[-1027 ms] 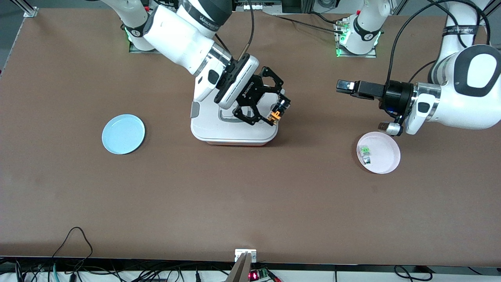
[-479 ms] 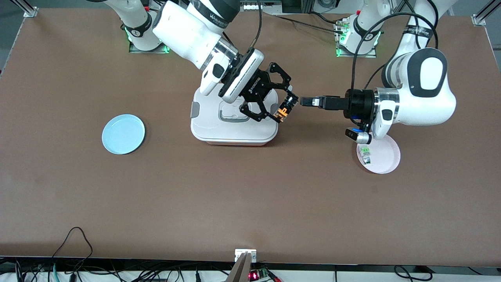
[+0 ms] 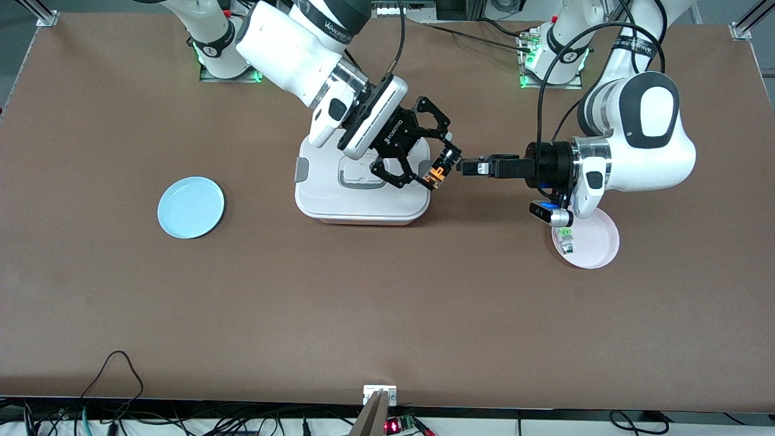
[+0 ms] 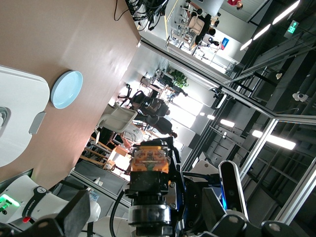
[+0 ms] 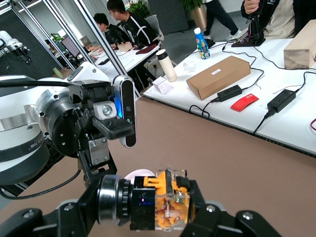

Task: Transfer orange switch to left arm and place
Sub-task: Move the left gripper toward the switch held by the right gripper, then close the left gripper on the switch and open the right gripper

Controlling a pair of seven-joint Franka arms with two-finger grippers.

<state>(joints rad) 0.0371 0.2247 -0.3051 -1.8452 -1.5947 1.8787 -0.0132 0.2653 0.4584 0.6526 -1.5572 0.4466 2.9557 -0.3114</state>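
My right gripper [image 3: 439,169], the multi-link claw, is shut on the orange switch [image 3: 435,174] and holds it in the air over the box's edge toward the left arm's end. The switch [image 5: 165,205] lies sideways, its black and silver end [image 5: 109,200] pointing at the left arm. My left gripper [image 3: 469,166] is level with it and open, its slim fingers [image 4: 231,183] standing to either side of that end with gaps. The switch [image 4: 149,163] sits between them in the left wrist view. The white box [image 3: 339,209] rests on the table under the right wrist.
A pink plate [image 3: 596,245] with a green and white switch [image 3: 564,236] lies under the left wrist, toward the left arm's end. A light blue plate [image 3: 191,207] lies toward the right arm's end. Cables run along the table's edge nearest the front camera.
The left arm swung in from over the table's left-arm end and brought its open gripper up to the switch. The right gripper shifted the switch slightly toward it, then held still.
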